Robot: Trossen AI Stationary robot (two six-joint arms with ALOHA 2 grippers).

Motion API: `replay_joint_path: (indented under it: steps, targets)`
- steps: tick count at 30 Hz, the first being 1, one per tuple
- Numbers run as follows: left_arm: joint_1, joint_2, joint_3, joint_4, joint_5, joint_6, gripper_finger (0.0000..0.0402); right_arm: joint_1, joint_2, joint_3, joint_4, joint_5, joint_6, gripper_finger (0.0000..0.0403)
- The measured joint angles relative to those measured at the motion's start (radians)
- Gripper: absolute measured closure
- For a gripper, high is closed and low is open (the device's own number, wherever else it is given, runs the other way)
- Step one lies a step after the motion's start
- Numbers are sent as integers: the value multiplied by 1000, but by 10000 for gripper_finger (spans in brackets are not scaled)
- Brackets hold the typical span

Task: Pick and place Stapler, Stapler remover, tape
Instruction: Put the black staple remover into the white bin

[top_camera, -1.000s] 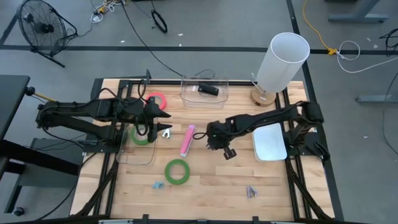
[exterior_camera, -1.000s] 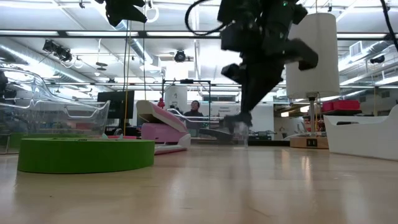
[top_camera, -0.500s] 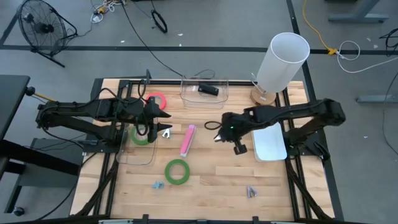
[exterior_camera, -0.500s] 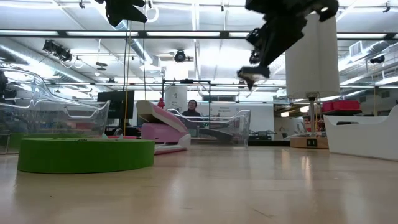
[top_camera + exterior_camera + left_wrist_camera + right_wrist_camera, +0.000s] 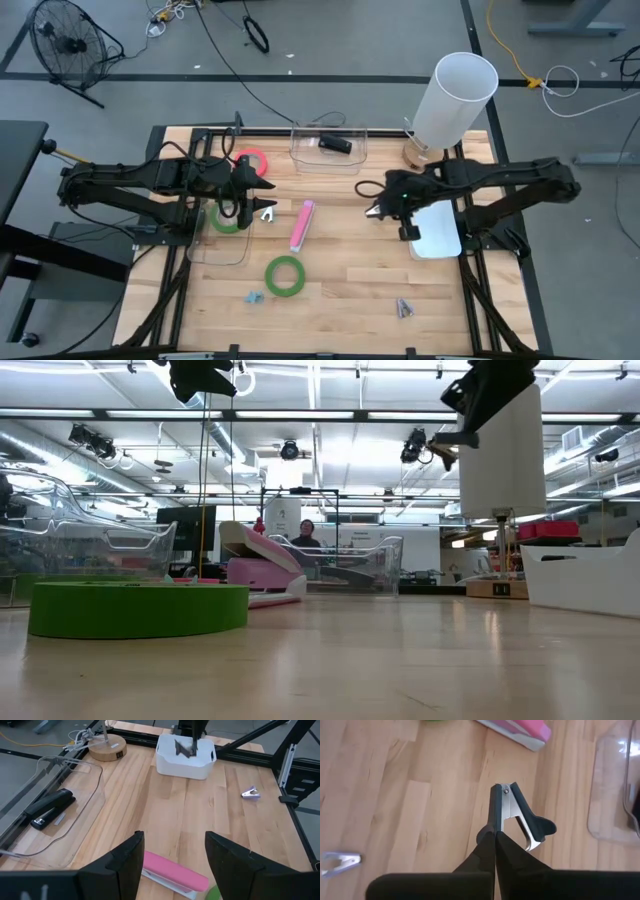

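My right gripper (image 5: 495, 839) is shut on a dark stapler remover (image 5: 514, 815) and hangs high over the table's middle right (image 5: 388, 207), left of the white bin (image 5: 437, 232). A pink stapler (image 5: 301, 225) lies flat on the table's middle. One green tape roll (image 5: 285, 275) lies flat near the front. Another green tape roll (image 5: 226, 221) sits in a clear tray, and a pink-red tape roll (image 5: 252, 162) lies at the far left. My left gripper (image 5: 172, 865) stands open above the tray's right edge, holding nothing. My right gripper pinches the stapler remover between its two shut fingertips at one end (image 5: 493, 831). The fingers slant steeply down from the table's right side. The remover sticks out beyond the fingertips along their line, metal jaw (image 5: 517, 822) showing, and is lifted well clear of the table (image 5: 437, 448).
A black stapler (image 5: 335, 144) lies in a clear tray at the far middle. A white lamp (image 5: 452, 98) on a wooden base stands at the far right. A blue stapler remover (image 5: 253, 297) and a grey one (image 5: 404, 308) lie near the front edge.
My right gripper, shut on the stapler remover throughout, has risen from just above the table to well above it. It has gone toward the table's right edge and rolled somewhat. The remover has gone up with it.
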Motion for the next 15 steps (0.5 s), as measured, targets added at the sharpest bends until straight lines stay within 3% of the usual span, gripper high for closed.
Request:
replay_joint_path:
  steps: [7, 15]
  targets:
    - [0, 0, 0, 0, 0, 0, 189, 0, -60, -17, -108, 59, 61, 403]
    - [0, 0, 0, 0, 0, 0, 189, 0, -174, -159, -128, 58, 152, 403]
